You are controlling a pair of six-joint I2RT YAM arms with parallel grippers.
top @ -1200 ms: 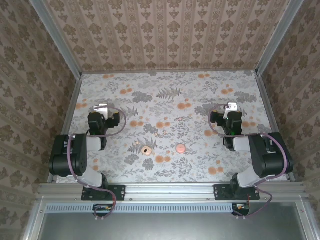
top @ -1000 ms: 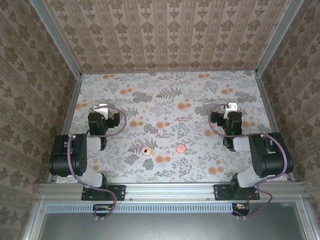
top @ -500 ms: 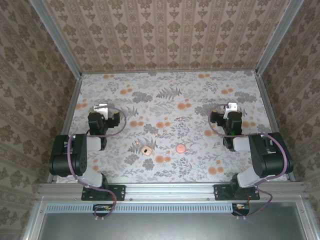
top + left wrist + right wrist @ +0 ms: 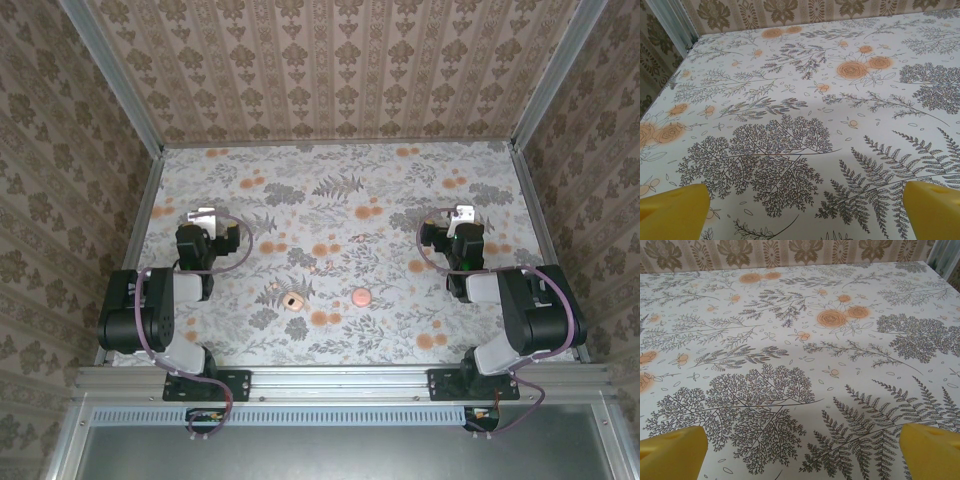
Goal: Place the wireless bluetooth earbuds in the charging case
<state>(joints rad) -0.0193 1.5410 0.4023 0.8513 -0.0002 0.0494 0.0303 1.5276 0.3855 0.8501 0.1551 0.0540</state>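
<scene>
Left gripper (image 4: 204, 215) and right gripper (image 4: 463, 213) stood wide, empty. The smooth case (image 4: 360, 296), centre frame, might skid away if pinched off-centre.

A table (image 4: 340, 190) covered with a flowered cloth takes up the middle, printed with grey ferns, leafy sprigs and orange roses. Behind the table stands a back wall (image 4: 340, 70) papered in brown stripes and leaf medallions. The same paper covers the left wall (image 4: 55, 200) and the right wall (image 4: 600, 180) beside the table. A metal post (image 4: 110, 75) slants up from the table's far left corner, and another post (image 4: 565, 70) from its far right corner. Along the table's near edge runs a metal rail (image 4: 340, 378), then a slotted strip (image 4: 340, 415), then a grey panel (image 4: 340, 455).
</scene>
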